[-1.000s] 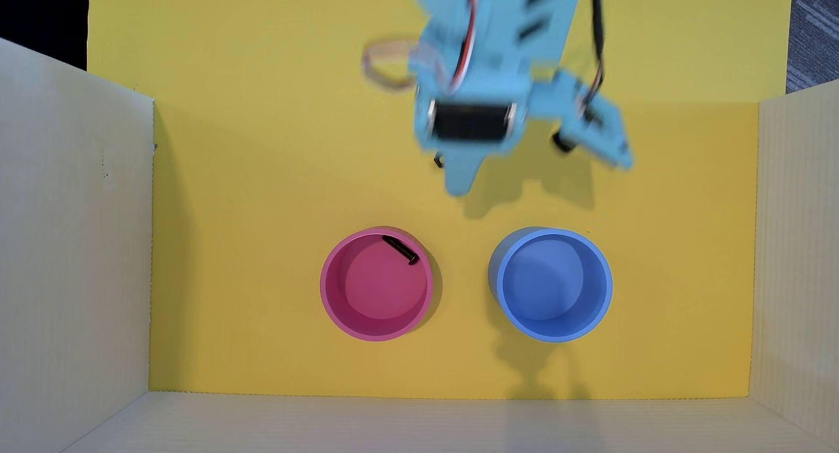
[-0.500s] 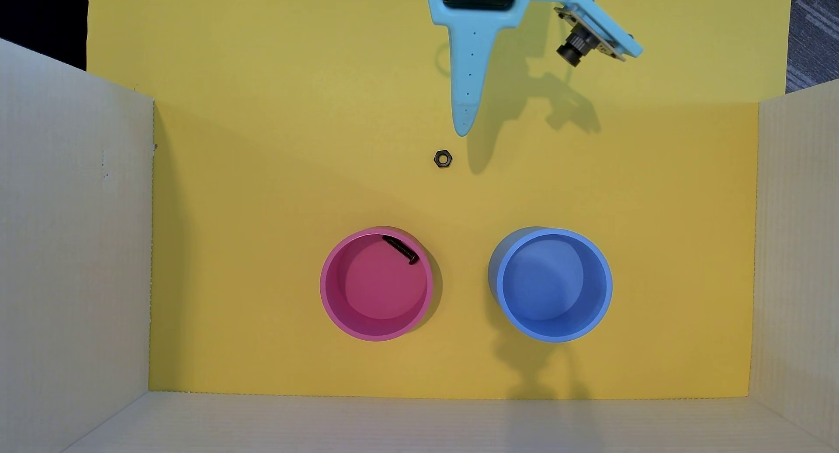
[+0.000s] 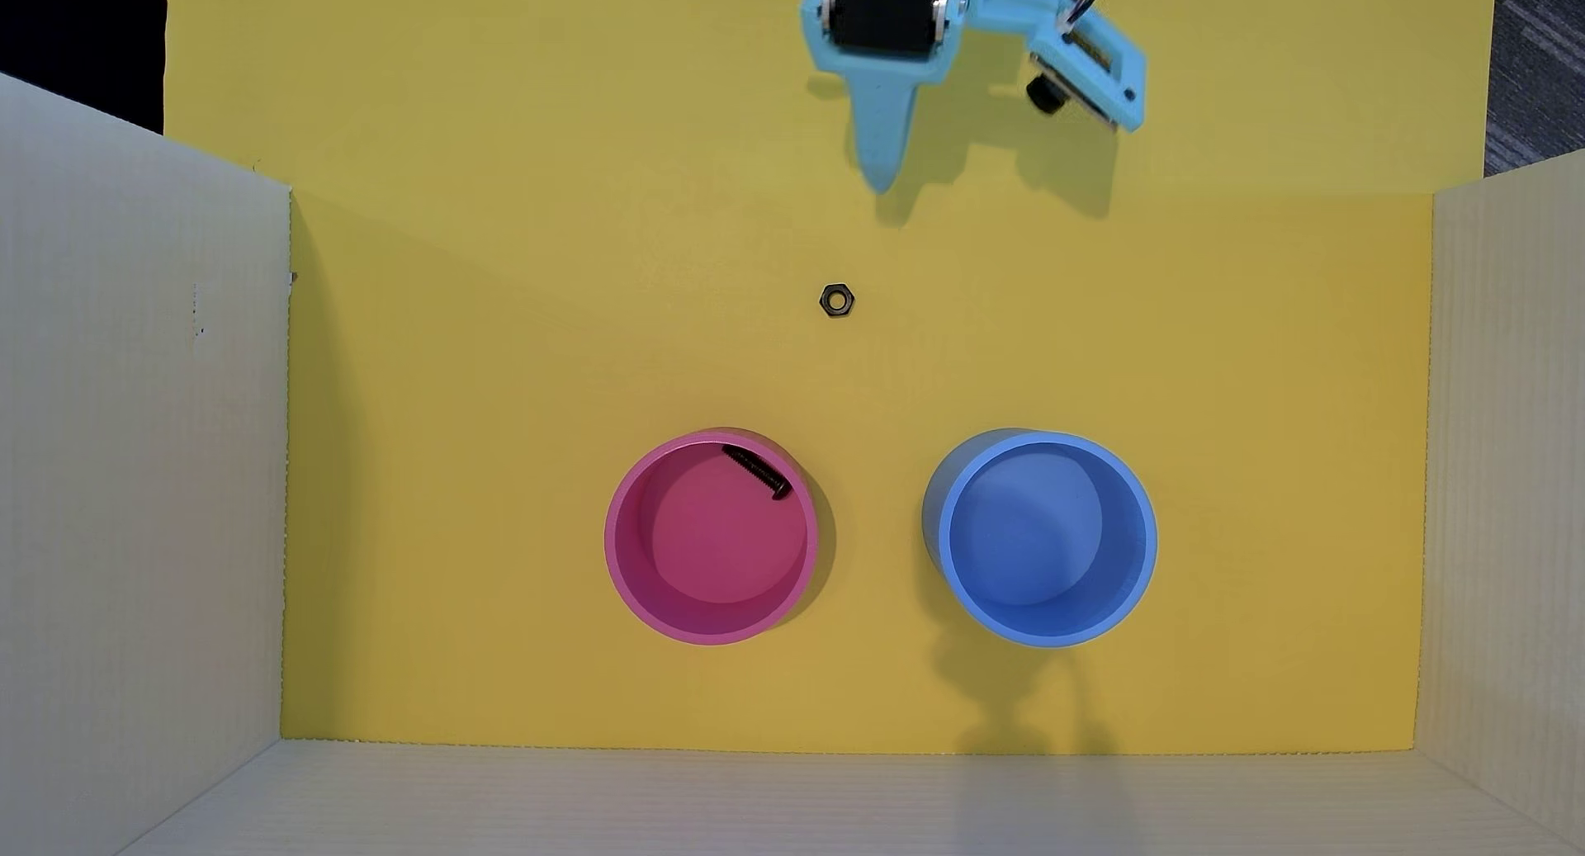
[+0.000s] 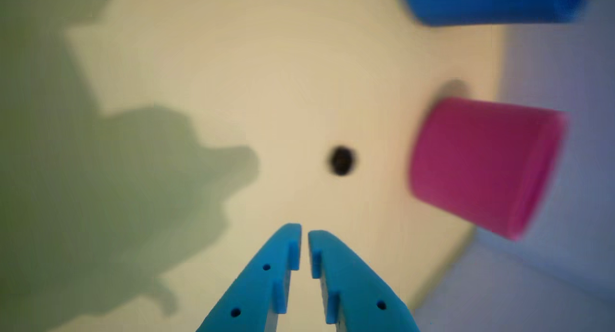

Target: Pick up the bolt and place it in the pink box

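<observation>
pink box [image 3: 630, 594] sits beside blue tub [image 3: 1132, 582] on yellow mat [image 3: 480, 376]. gripper [image 4: 304, 233] near top edge, jaws nearly closed, empty. bolt [image 3: 756, 471] lies inside pink box, against its wall. risk: arm grabs nut [image 3: 836, 300] by mistake.

- The bolt [image 3: 757, 472] lies inside the pink box [image 3: 619, 564], against its far-right inner wall.
- A blue tub [image 3: 1145, 556] stands beside it to the right, apart.
- A hex nut [image 3: 836, 300] lies on the yellow floor [image 3: 480, 410], between the tubs and the gripper [image 3: 881, 174] at the top edge.
</observation>
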Motion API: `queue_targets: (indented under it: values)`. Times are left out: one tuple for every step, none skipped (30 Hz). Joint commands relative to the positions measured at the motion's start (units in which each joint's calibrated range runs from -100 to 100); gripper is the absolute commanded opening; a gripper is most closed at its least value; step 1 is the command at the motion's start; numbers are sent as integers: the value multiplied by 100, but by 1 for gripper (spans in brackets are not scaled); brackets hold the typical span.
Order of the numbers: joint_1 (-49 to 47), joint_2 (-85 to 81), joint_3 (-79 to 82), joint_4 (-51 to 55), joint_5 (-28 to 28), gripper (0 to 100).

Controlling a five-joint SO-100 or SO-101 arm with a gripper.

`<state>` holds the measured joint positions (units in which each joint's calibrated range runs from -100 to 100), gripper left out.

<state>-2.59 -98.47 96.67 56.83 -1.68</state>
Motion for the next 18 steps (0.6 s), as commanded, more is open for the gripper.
queue_targets:
  values:
    - [-212, -26, -38, 250, -22, 1]
    - [-219, -26, -38, 250, -22, 1]
    - [-219, -26, -38, 250, -22, 1]
    - [-205, -26, -38, 250, -22, 1]
    - [-205, -26, -38, 250, -22, 1]
    - [-197, -26, -38, 250, -22, 1]
    - [-183, -26, -38, 250, -22, 1]
    - [-153, -26, -38, 250, -16, 1]
    - [-153, -26, -38, 233, -16, 2]
    - [-153, -26, -28, 224, -16, 2]
    - [-153, -26, -28, 224, -16, 2]
    - [-153, -26, -28, 224, -11, 2]
    - [-153, -26, -28, 224, -11, 2]
    - [-153, -26, -28, 224, -6, 2]
    - [-153, -26, -28, 224, -6, 2]
    - [-153, -26, -28, 224, -6, 2]
    - [-153, -26, -28, 224, -11, 2]
    - [-153, -26, -28, 224, -11, 2]
